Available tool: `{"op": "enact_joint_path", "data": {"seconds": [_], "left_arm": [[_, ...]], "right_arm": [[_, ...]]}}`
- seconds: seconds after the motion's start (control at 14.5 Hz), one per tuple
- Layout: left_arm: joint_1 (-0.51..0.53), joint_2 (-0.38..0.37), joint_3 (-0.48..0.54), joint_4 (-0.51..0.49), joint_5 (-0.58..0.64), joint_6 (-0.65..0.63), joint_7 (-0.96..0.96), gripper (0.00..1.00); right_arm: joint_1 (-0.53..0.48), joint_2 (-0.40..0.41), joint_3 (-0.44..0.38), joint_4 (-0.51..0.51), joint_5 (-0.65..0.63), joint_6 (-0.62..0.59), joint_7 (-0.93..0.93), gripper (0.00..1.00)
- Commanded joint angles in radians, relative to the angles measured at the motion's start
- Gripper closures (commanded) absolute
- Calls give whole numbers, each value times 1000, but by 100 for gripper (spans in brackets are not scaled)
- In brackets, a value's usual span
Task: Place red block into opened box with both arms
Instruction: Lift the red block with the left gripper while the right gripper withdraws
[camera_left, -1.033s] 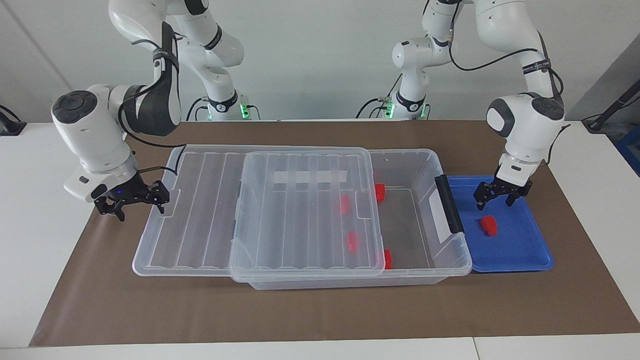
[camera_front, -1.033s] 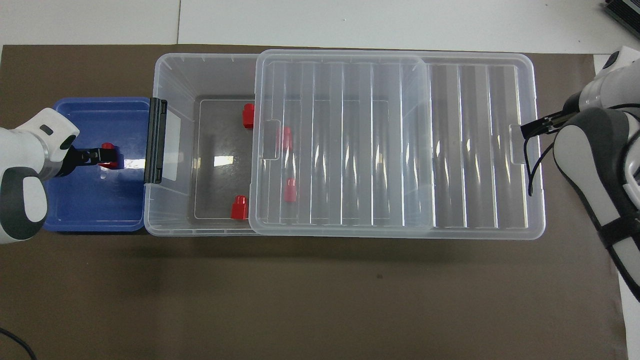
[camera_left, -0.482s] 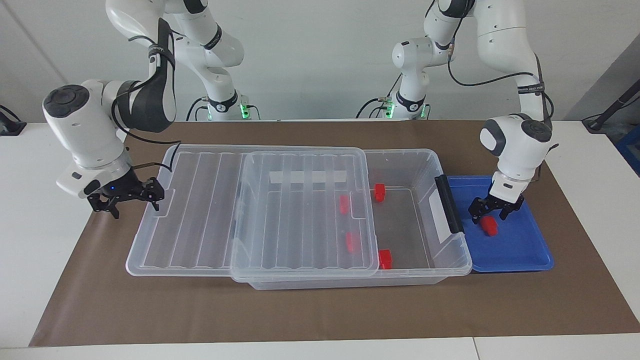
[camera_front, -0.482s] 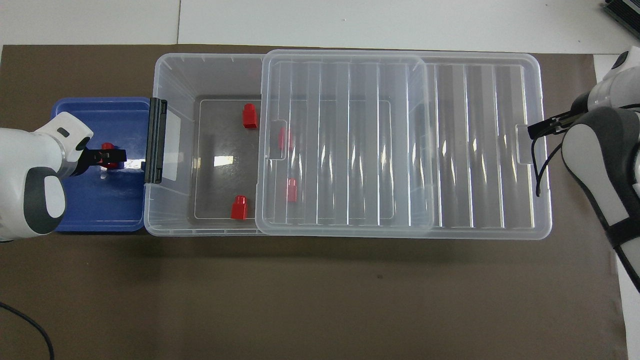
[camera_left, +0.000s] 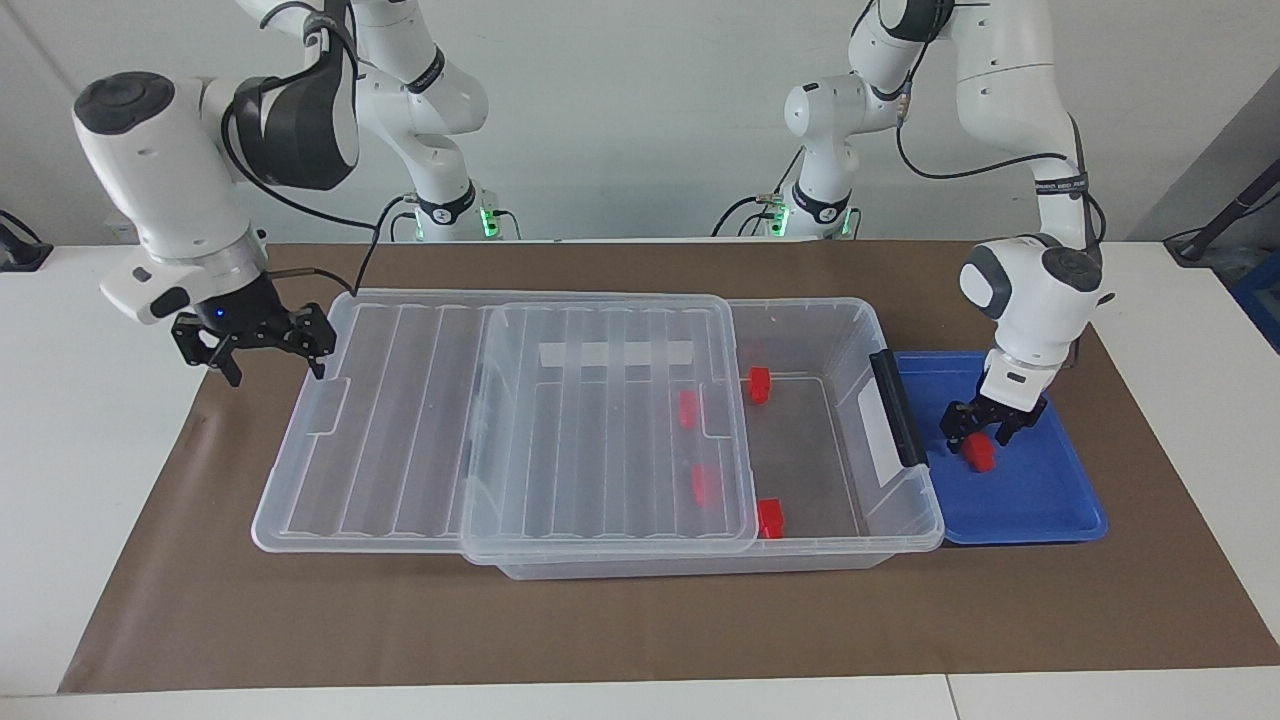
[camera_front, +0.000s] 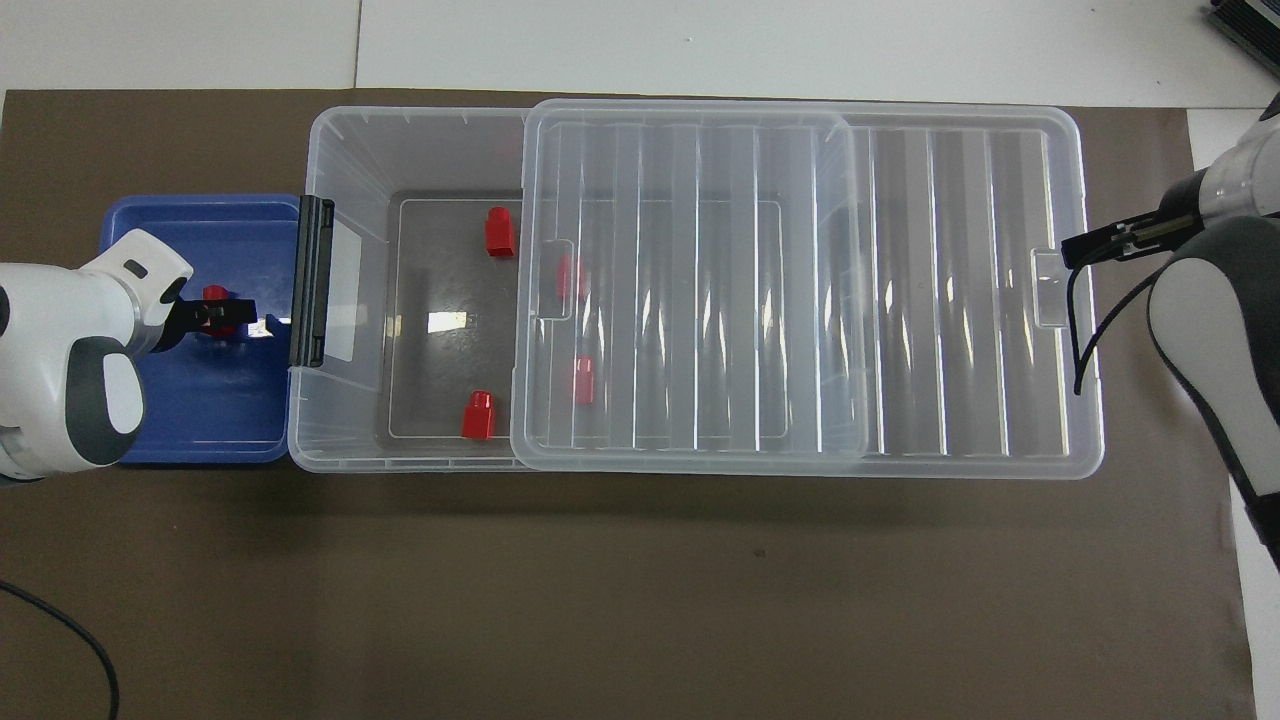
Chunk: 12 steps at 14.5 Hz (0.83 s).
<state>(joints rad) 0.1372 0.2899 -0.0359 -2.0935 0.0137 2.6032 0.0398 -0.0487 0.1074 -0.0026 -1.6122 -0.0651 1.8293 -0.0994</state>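
The red block (camera_left: 979, 453) lies in the blue tray (camera_left: 1040, 500) beside the box (camera_left: 850, 330). The left gripper (camera_left: 983, 432) has dropped around it, fingers closing, grip uncertain. The right gripper (camera_left: 268, 350), open, has risen off the slid-back lid (camera_left: 400, 440). Four other red blocks (camera_left: 770, 517) stay inside

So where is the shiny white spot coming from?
In the overhead view a light glares off the box floor, with bright streaks along the lid ribs; in the facing view there is no such spot, only soft shadows under the box.
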Motion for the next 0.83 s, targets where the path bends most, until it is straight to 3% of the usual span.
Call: {"op": "enact_joint_path", "data": {"seconds": [0.0, 0.07, 0.14, 0.48, 0.76], "left_arm": [[12, -1, -7, -7, -8, 20, 6, 75], [12, -1, -7, -7, -8, 18, 5, 86], [12, -1, -7, -7, -8, 18, 3, 88], [4, 0, -9, 30, -8, -21, -18, 87], [-7, -24, -12, 156, -8, -226, -27, 85]], "right_arm": [[-2, -60, 3, 14, 4, -111, 111, 0], [-2, -72, 4, 31, 4, -158, 160, 0], [1, -81, 9, 46, 4, -207, 217, 0], [6, -123, 18, 14, 73, -249, 351, 0], [7, -130, 36, -3, 73, -254, 343, 0]]}}
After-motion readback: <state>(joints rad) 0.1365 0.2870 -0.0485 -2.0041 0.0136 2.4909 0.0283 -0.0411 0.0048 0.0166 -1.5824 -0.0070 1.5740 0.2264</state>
